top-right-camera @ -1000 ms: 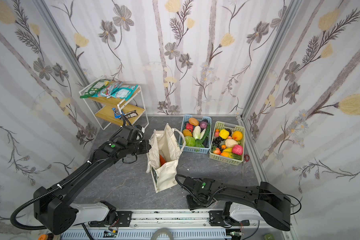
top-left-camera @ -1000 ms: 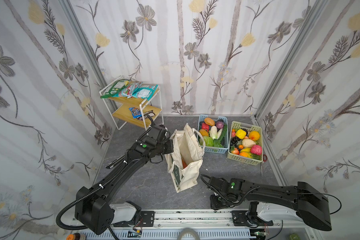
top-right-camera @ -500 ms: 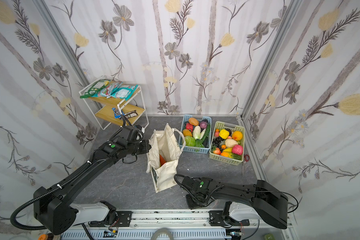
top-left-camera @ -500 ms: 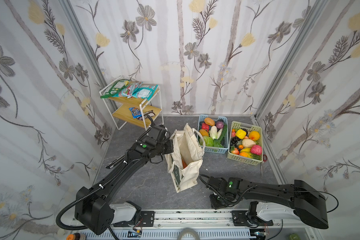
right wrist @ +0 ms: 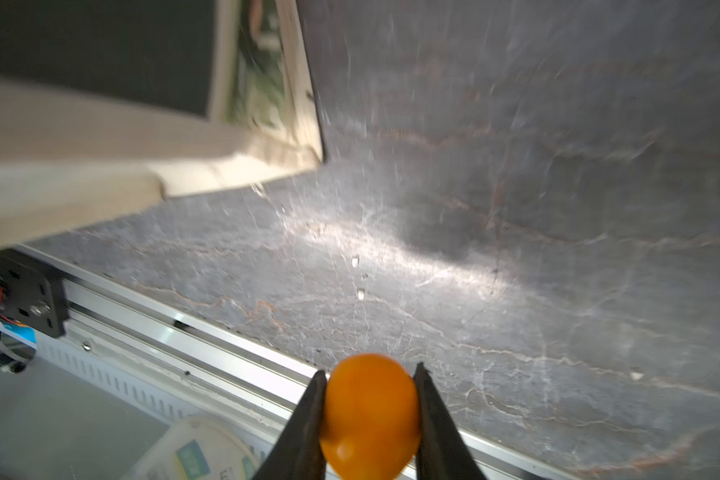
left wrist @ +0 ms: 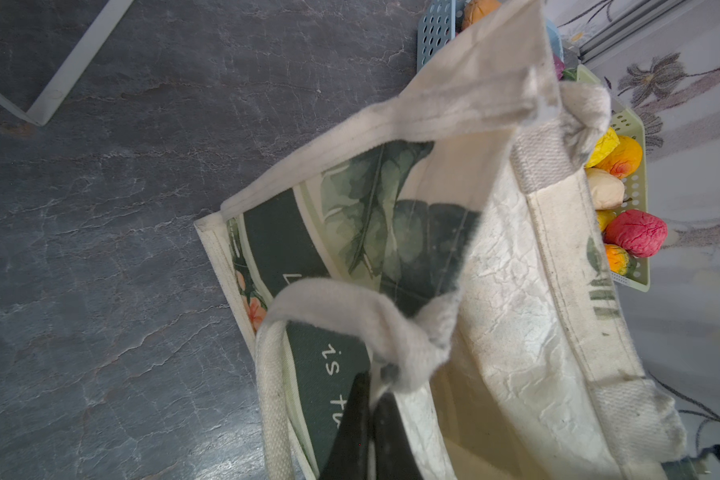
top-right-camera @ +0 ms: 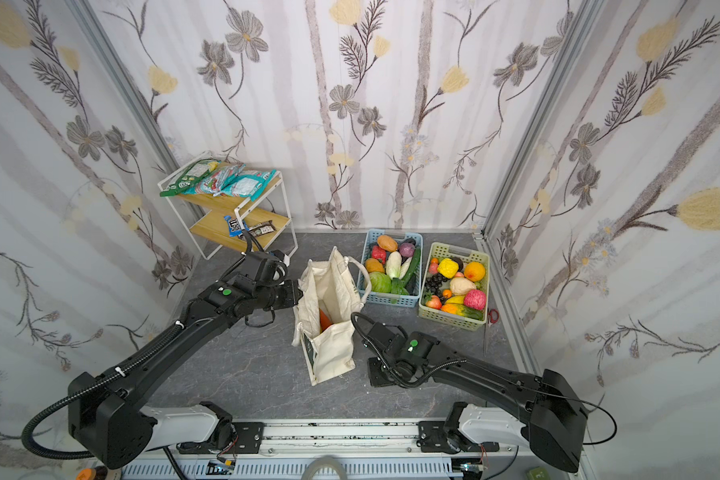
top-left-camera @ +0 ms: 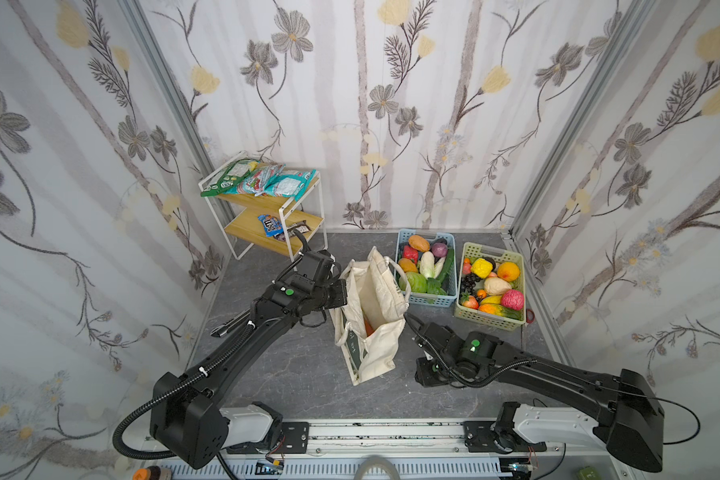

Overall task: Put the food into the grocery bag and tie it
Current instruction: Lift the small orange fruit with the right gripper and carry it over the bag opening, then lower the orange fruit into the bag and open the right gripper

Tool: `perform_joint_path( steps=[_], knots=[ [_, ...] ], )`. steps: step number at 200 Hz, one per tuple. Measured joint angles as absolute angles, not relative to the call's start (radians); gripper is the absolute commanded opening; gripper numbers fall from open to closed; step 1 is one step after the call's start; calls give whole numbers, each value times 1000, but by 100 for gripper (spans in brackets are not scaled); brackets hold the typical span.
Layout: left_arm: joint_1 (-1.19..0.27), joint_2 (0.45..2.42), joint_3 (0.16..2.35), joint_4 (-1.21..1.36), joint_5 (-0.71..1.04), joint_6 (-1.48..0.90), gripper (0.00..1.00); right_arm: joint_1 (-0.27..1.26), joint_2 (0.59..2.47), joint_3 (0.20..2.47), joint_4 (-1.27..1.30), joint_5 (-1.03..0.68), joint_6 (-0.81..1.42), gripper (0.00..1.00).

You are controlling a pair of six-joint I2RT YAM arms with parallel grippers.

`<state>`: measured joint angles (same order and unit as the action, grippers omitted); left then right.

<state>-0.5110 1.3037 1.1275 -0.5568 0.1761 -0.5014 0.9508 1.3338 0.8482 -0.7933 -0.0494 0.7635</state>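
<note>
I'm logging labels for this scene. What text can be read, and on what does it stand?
"is": white script on the green band of the grocery bag; the letters after it are cut off.
Snack packets on the rack: print too small to read.
Tub label, right wrist view: blurred.

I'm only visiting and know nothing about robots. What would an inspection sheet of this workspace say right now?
Surface: grey, veined stone-look table.
Job's things: cream bag stands open with something orange inside; toy produce fills the blue basket and green basket; snack packets lie on the shelf.
Clutter: red-handled tool, perhaps scissors, beside the green basket.
Grippers: left gripper shut on the bag's rim; right gripper shut on an orange fruit, beside the bag.
Cables: black cables loop along both arms; no snag visible.
Surroundings: floral walls on three sides, metal rail in front.
</note>
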Motion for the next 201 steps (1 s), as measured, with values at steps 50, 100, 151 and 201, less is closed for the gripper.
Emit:
perform_joint_path(
  steps=[50, 100, 151, 201],
  knots=[
    [-513, 1318, 1127, -549, 185, -505, 0, 791, 1383, 1193, -964, 116, 580, 32],
    [-525, 1331, 1127, -535, 188, -508, 0, 766, 1573, 1558, -1005, 202, 419, 32],
    [-529, 1331, 1127, -534, 187, -509, 0, 838, 1758, 1752, -961, 184, 339, 33],
    [-529, 1319, 1127, -535, 183, -509, 0, 904, 1886, 1765, -893, 104, 311, 33]
  ],
)
